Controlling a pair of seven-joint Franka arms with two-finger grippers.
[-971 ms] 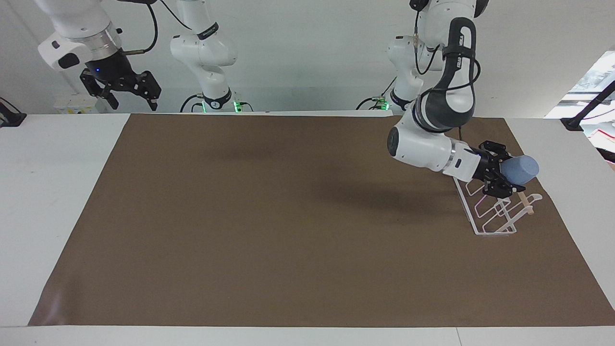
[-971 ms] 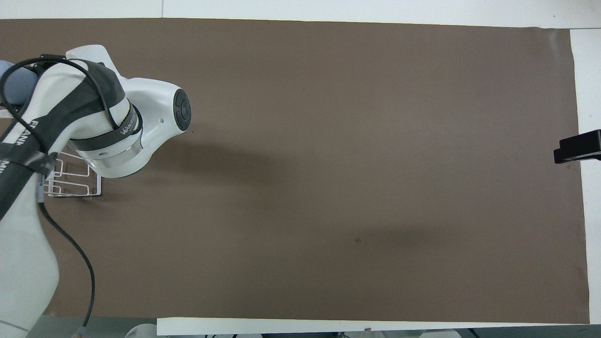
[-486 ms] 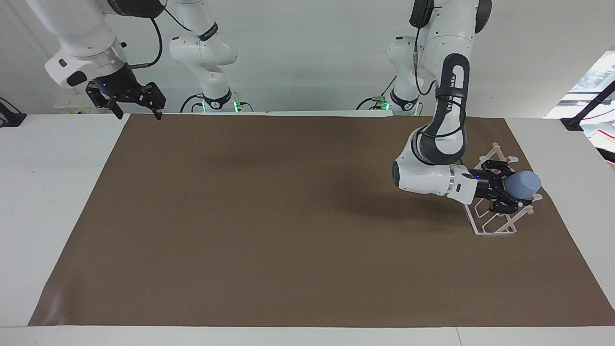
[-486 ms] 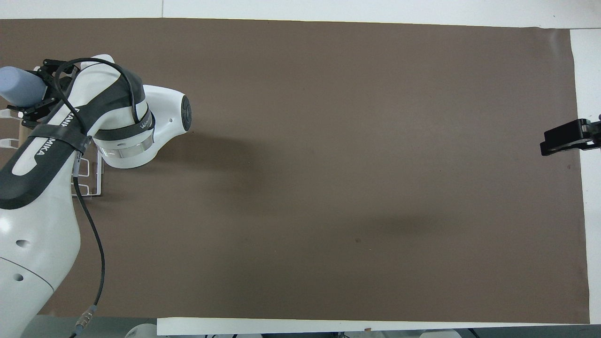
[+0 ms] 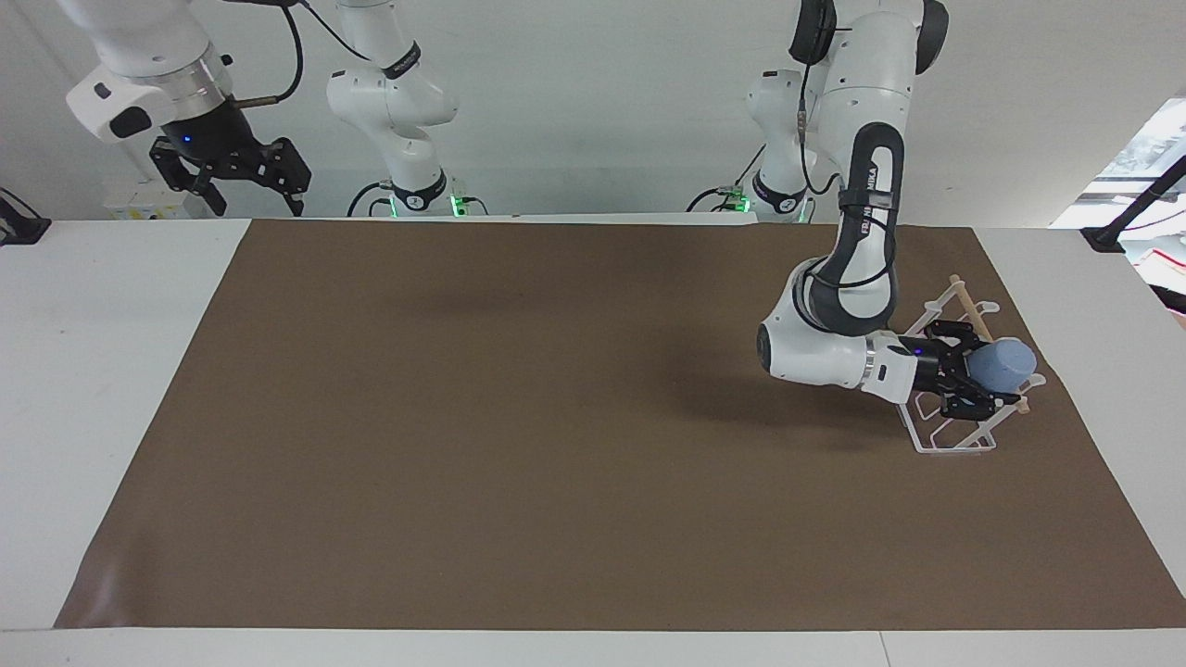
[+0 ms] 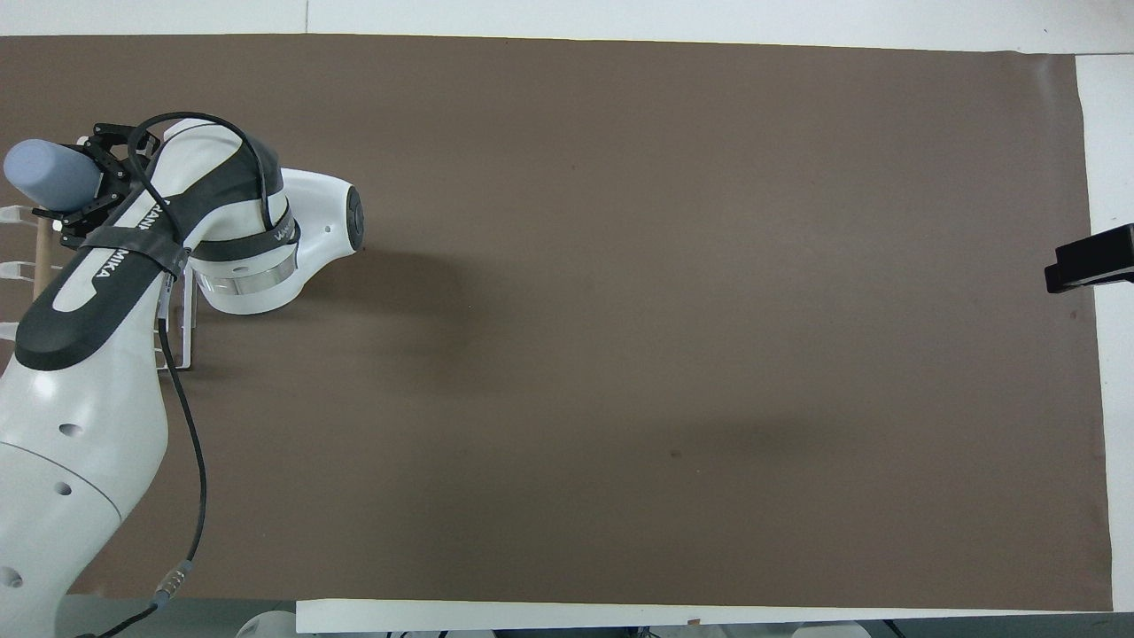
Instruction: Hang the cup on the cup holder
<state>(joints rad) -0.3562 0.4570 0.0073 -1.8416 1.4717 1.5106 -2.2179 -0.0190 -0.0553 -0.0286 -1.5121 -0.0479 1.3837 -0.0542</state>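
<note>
The cup [image 5: 1003,365] is a small, matte, light-blue plastic tumbler, plain and handleless, narrowing toward its base. It lies sideways in the left gripper [image 5: 973,375], whose black fingers pinch its mouth end, the narrow base pointing toward the left arm's end of the table. The cup hangs low over the cup holder [image 5: 954,435], a thin white wire rack with looped, angled prongs and a pale round wooden rod [image 5: 968,306] across its top. The rack stands on a smooth brown mat [image 5: 519,417] that covers most of the white table [image 5: 111,371], at the left arm's end. Whether the cup touches a prong cannot be told.

The right gripper [image 5: 243,181] waits raised over the table, at the right arm's end, its fingers spread wide and holding nothing.

Compared with a second ago, the left arm has dropped lower, bringing the cup down closer to the rack's prongs. The wooden rod, then hidden by the arm, now shows.
</note>
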